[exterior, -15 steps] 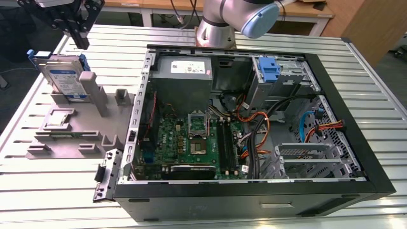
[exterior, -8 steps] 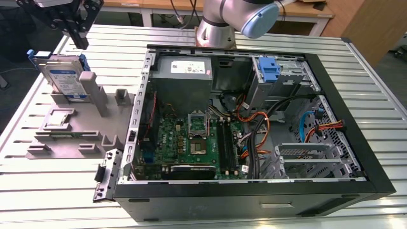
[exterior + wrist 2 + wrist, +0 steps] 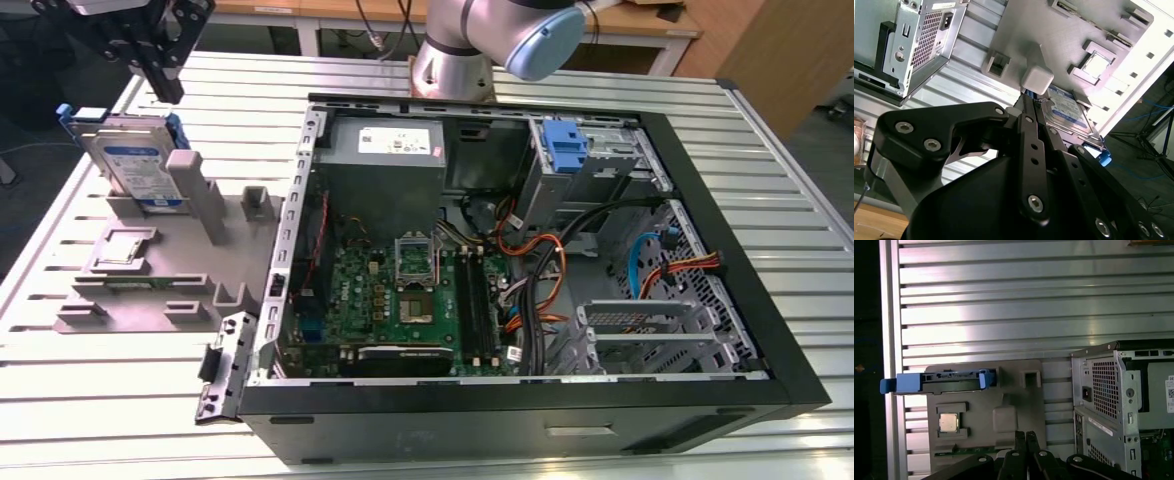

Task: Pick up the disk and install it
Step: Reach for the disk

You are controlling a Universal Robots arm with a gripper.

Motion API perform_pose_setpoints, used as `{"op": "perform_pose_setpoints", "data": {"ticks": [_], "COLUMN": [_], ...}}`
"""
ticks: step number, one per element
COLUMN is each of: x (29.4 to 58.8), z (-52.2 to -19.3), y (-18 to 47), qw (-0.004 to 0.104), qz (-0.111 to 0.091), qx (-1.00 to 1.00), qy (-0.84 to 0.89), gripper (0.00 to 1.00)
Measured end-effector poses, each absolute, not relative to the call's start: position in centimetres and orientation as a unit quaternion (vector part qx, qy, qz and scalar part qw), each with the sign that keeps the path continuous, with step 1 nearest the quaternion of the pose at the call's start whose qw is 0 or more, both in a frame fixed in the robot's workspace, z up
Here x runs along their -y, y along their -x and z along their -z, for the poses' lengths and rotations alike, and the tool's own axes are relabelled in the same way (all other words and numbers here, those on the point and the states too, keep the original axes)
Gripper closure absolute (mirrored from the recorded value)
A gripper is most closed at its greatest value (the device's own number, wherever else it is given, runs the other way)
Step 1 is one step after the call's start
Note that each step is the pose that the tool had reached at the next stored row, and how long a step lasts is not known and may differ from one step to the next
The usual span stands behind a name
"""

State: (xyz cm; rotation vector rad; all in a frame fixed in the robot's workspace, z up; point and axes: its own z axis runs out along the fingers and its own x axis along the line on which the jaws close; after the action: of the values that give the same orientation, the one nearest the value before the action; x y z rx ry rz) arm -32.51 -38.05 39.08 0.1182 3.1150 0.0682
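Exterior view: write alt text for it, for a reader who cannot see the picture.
The gripper hangs above the disk, which stands on edge in a grey holder on a slatted metal table. On the exterior view's right of the holder lies an open computer case, with the arm's base at its far side.

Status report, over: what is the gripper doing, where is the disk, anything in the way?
Gripper shut, empty, near top of the disk, not touching. Disk upright on edge in grey holder. Holder's post stands close beside disk.
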Motion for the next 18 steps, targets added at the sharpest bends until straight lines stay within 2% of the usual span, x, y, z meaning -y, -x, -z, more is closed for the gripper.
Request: {"op": "perform_pose_setpoints", "data": {"ticks": [18], "x": [38.0], "z": [-39.1], "y": [34.1], "qw": [0.008], "qz": [-0.022], "qx": [-0.999], "qy": [-0.039], "gripper": [0.85]}}
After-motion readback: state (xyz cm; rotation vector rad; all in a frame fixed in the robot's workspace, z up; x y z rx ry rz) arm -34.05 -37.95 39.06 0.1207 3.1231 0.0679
